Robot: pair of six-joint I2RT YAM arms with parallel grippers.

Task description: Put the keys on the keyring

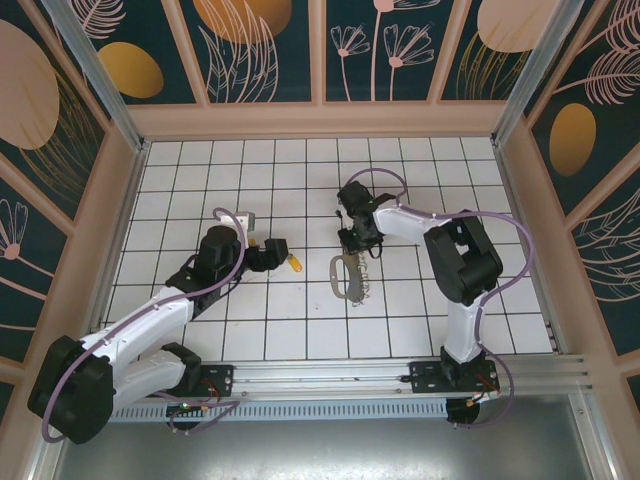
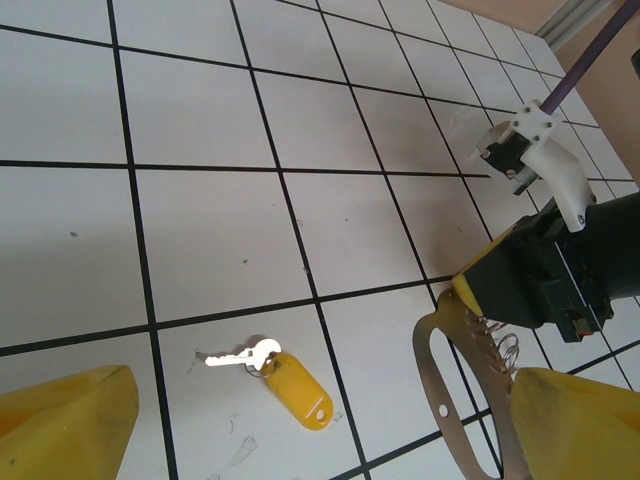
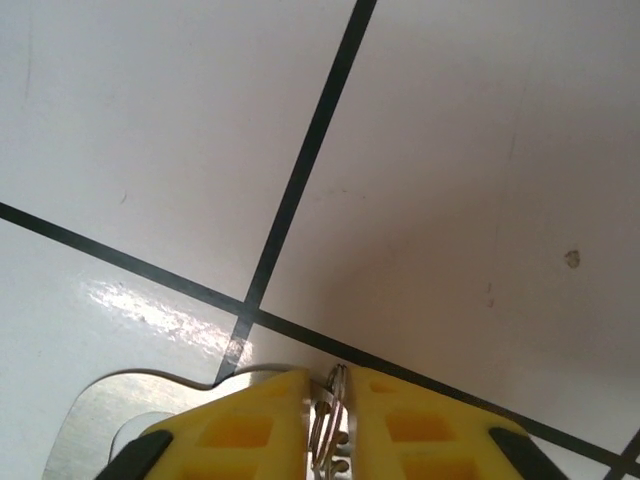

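Observation:
The keys [image 2: 240, 355] are one small silvery key on a yellow plastic tag [image 2: 295, 395], lying flat on the white tiles [image 1: 295, 263]. My left gripper [image 2: 322, 400] hovers over it, open, with the tag between its yellow fingers [image 2: 70, 425] and nothing held; it is also in the top view [image 1: 278, 250]. The keyring [image 1: 345, 278] is a tan-grey metal D-loop [image 2: 445, 390] with small wire rings along one side. My right gripper [image 3: 330, 385] is shut on the keyring's far end [image 3: 110, 415], pinching the plate and a wire ring [image 1: 352, 243].
The floor is white tile with black grid lines, enclosed by patterned walls [image 1: 270, 50]. An aluminium rail [image 1: 330, 378] runs along the near edge by the arm bases. The right arm's body [image 2: 560, 270] stands well to the right of the keys.

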